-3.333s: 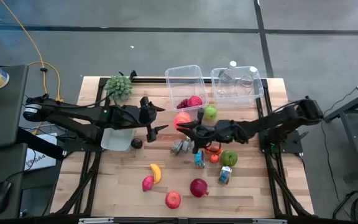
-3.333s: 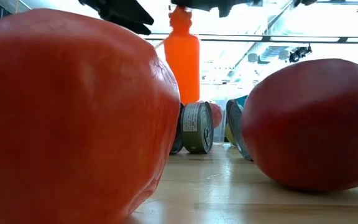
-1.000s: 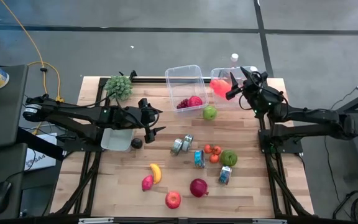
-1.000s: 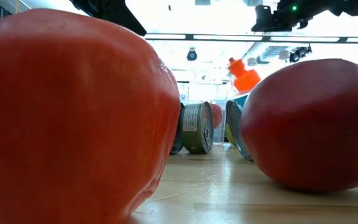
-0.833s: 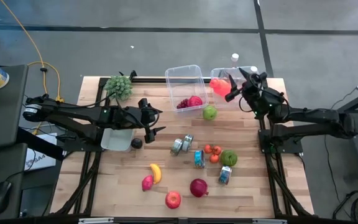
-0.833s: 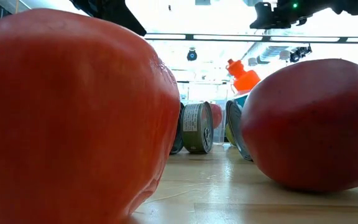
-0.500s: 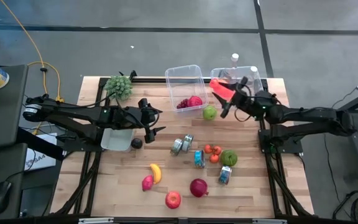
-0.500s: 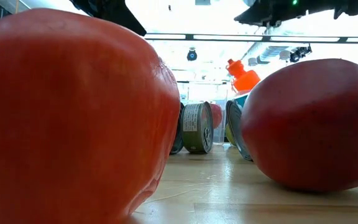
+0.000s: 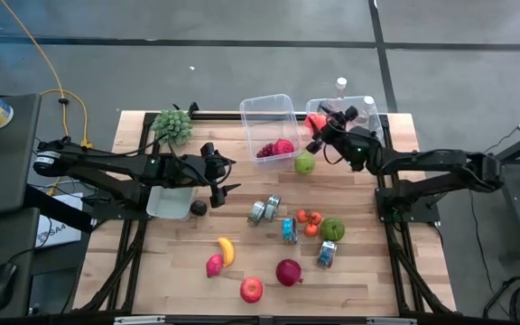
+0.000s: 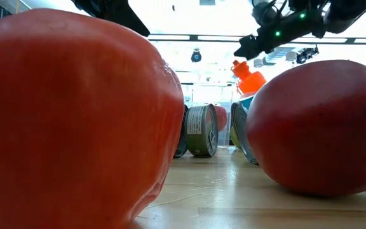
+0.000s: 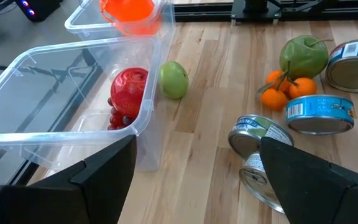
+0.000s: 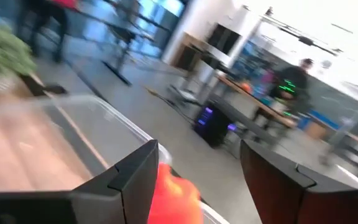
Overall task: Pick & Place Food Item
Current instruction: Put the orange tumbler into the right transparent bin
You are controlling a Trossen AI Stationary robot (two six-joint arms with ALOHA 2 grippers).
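High view looked down on the table (image 9: 188,271). Low view sat at tabletop height, close behind fruit (image 10: 75,121). Both showed the cans (image 9: 264,211).

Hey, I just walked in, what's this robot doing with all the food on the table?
The robot is sorting food into clear bins. The right end effector hangs by the right-hand bin, where an orange bottle sits at the bin's edge; I can't tell if it grips the bottle. The left end effector hovers open over the table's left part, holding nothing. The other bin has red fruit inside. A green apple, cans and tangerines lie on the wooden table.
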